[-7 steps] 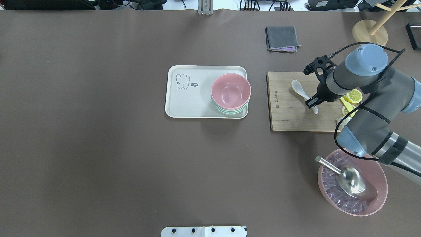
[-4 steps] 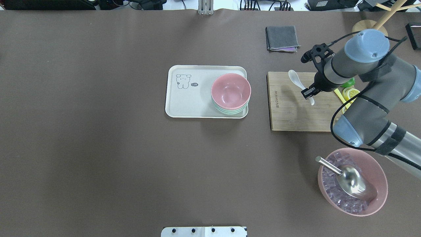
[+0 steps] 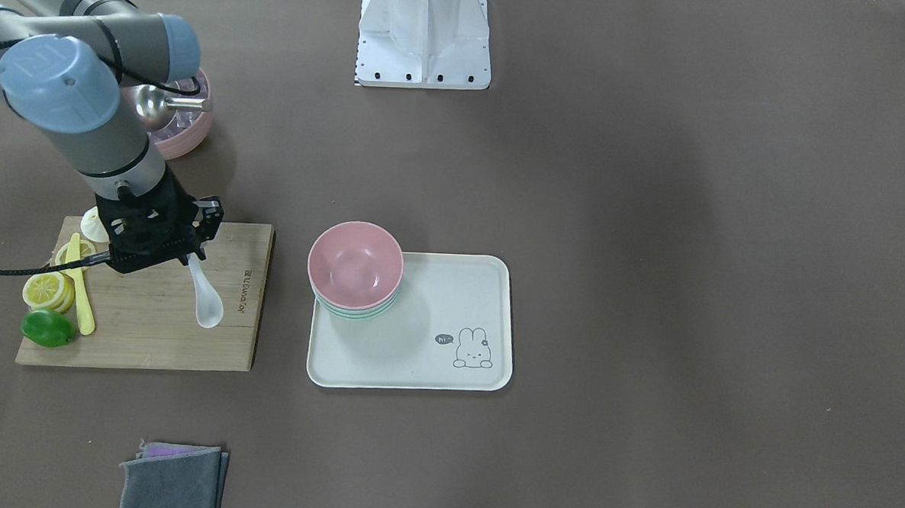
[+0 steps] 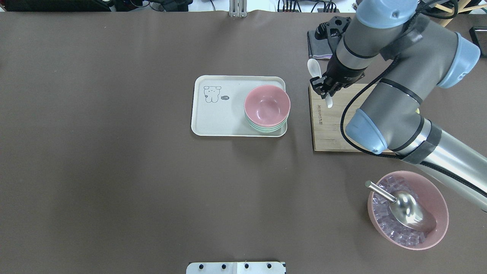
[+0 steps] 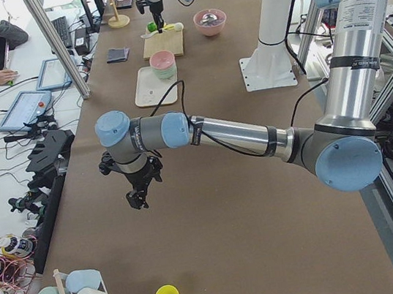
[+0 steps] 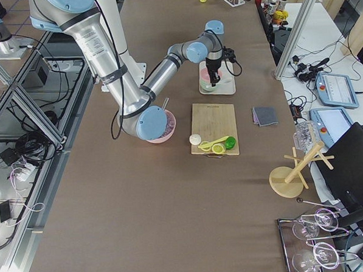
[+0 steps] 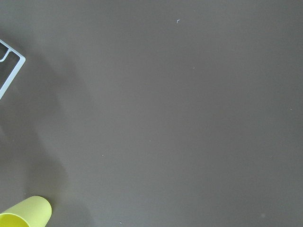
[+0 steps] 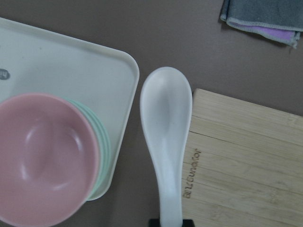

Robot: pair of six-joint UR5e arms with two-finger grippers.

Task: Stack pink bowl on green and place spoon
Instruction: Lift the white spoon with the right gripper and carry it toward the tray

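R fingers (image 4: 322,85) are pinched tight on the handle of the white spoon (image 8: 165,123) — glossy, ceramic-looking, w/ a deep oval scoop end. On the wrist cam that scoop end hangs over the bare brown strip between the tray (image 4: 217,121) and the wooden board (image 4: 335,133), handle end back over the board's corner.

Pink bowl (image 4: 266,103) is round, glossy and empty. It's nested in the mint-green bowls (image 8: 103,144), several thin rims showing under it, all at the R end of the tray. The tray is a cream rounded rectangle w/ a little bunny print, mid-tabletop toward the far edge.

The board is pale bamboo w/ an engraved logo, toward the tabletop's R end. It carries lemon slices (image 3: 44,290), a lime (image 3: 48,328) and a yellow plastic knife (image 3: 83,307).

Near the R corner on the robot's side sits a big pink bowl (image 4: 441,232) full of clear cubes, a steel scoop (image 4: 411,213) lying in them. There's a folded grey cloth (image 3: 171,482) by the far edge.

L fingers (image 5: 136,198) hang over the L end — wide open. A yellow cup (image 7: 23,215) stands close by.
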